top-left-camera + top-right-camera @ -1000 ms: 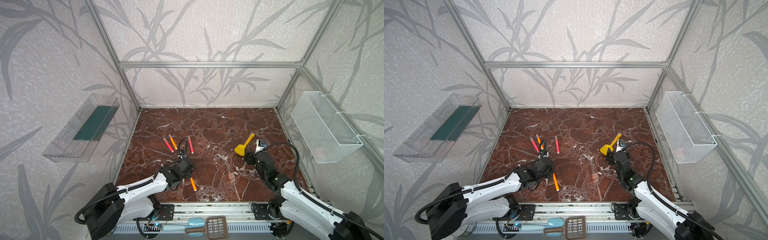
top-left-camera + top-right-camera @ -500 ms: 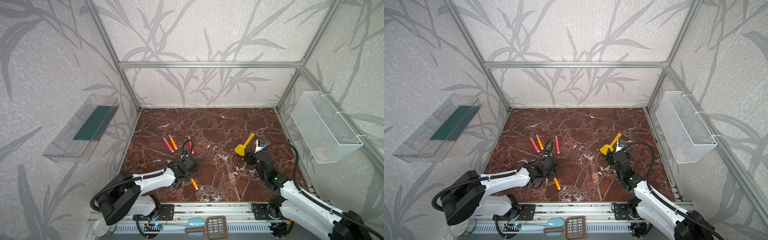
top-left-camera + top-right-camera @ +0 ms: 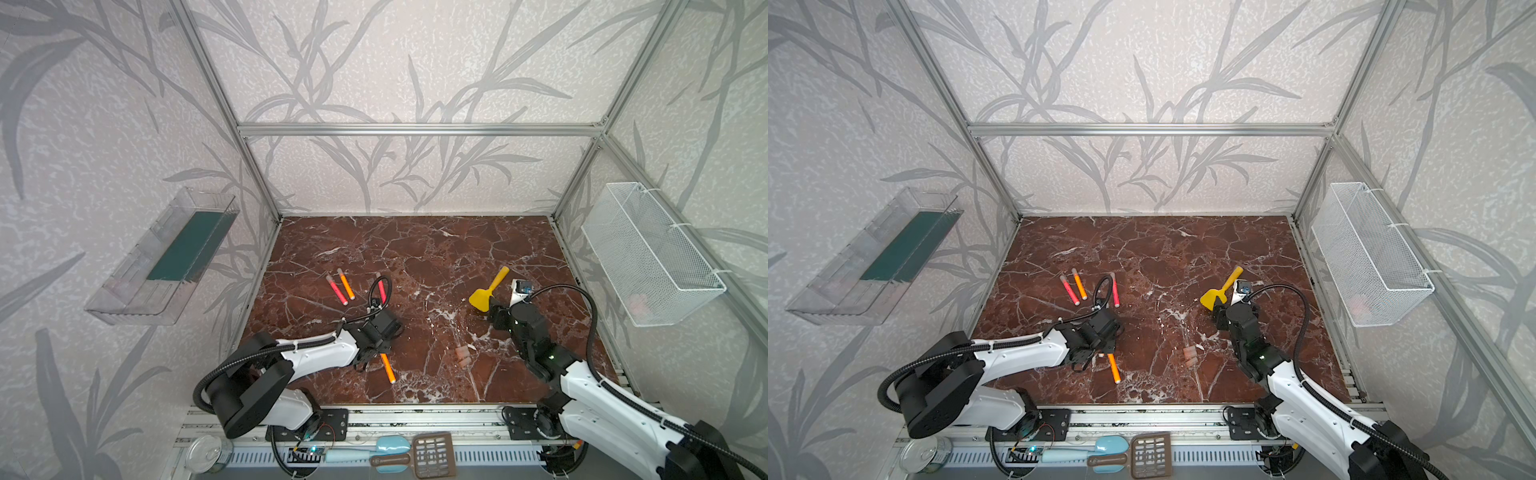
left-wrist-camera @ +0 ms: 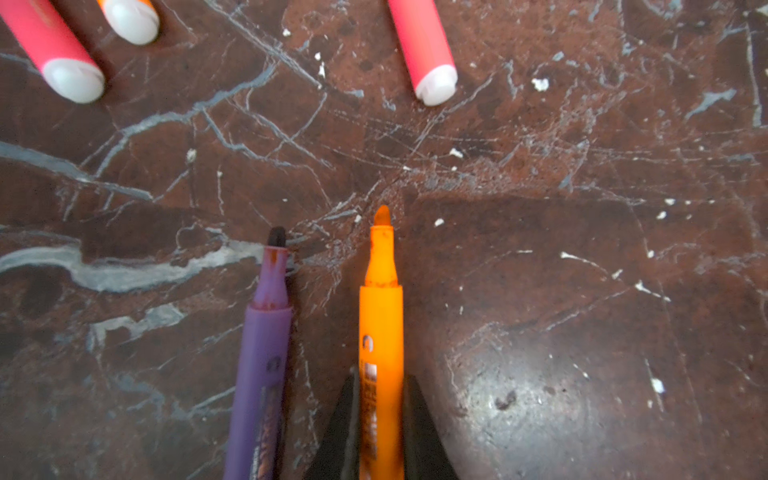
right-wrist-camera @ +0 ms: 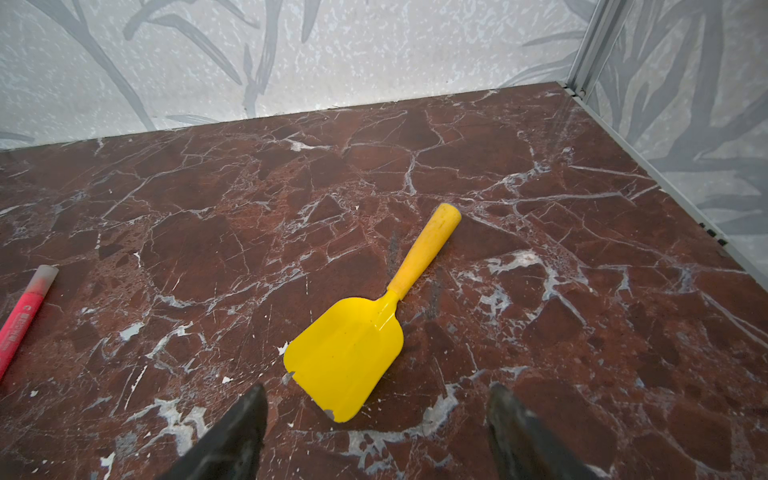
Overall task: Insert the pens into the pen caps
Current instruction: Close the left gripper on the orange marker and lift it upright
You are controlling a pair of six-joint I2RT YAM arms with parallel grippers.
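Note:
My left gripper (image 4: 381,379) is shut on an orange pen (image 4: 381,324), whose bare tip points away from the wrist. A purple pen (image 4: 262,365) lies uncapped on the marble right beside it. In both top views the orange pen (image 3: 387,368) (image 3: 1113,368) sticks out of the left gripper (image 3: 371,358) toward the front edge. Farther back lie two red-pink pens (image 3: 336,291) (image 3: 380,287) and an orange pen (image 3: 345,283) with pale ends. The pen caps (image 3: 462,355) (image 3: 1190,356) rest in a small pale cluster between the arms. My right gripper (image 5: 377,390) stands open and holds nothing.
A yellow spatula (image 5: 353,345) lies just ahead of the right gripper's fingers. A wire basket (image 3: 648,253) hangs on the right wall and a clear tray (image 3: 166,257) on the left wall. Spare tools lie on the front rail (image 3: 415,419).
The left gripper has swung right over the marble and closed on the orange pen. The right arm has stayed still.

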